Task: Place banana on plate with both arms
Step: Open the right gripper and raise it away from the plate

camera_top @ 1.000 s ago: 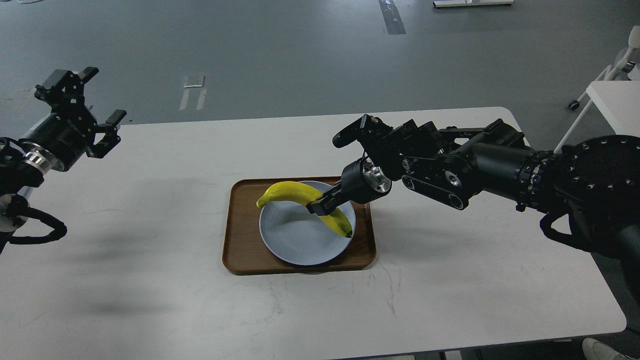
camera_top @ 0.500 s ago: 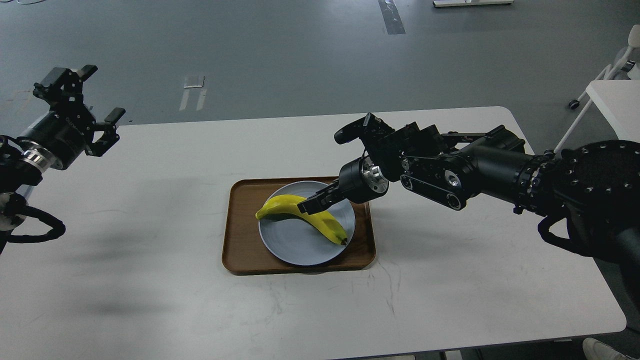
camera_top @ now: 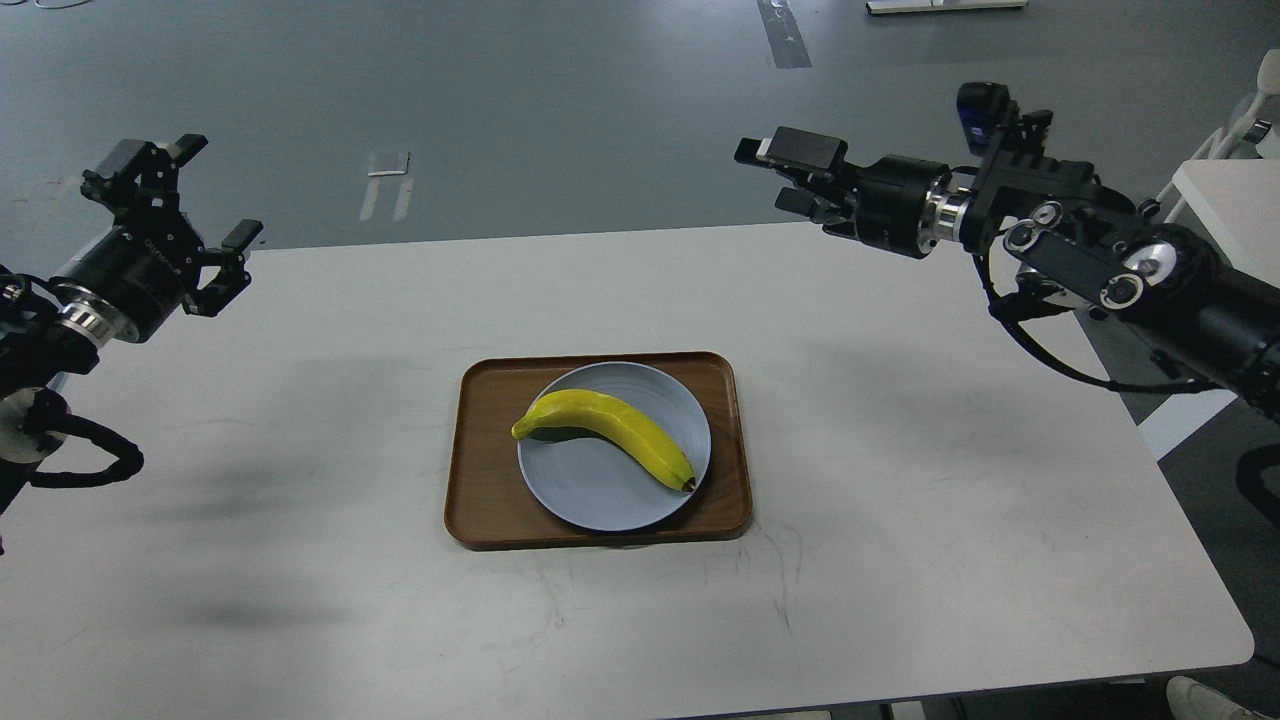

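Note:
The yellow banana lies flat across the pale blue-grey plate, green stem end at the left and dark tip at the lower right. Nothing holds it. My right gripper is open and empty, raised high above the table's far right edge, well clear of the plate. My left gripper is open and empty, raised over the table's far left corner, far from the plate.
The plate sits on a brown wooden tray in the middle of the white table. Another white table stands at the far right. A shoe shows beyond the table's front right corner.
My right gripper let go of the banana, which now rests on the plate. The right arm pulled up and back to the right. The left arm barely moved.

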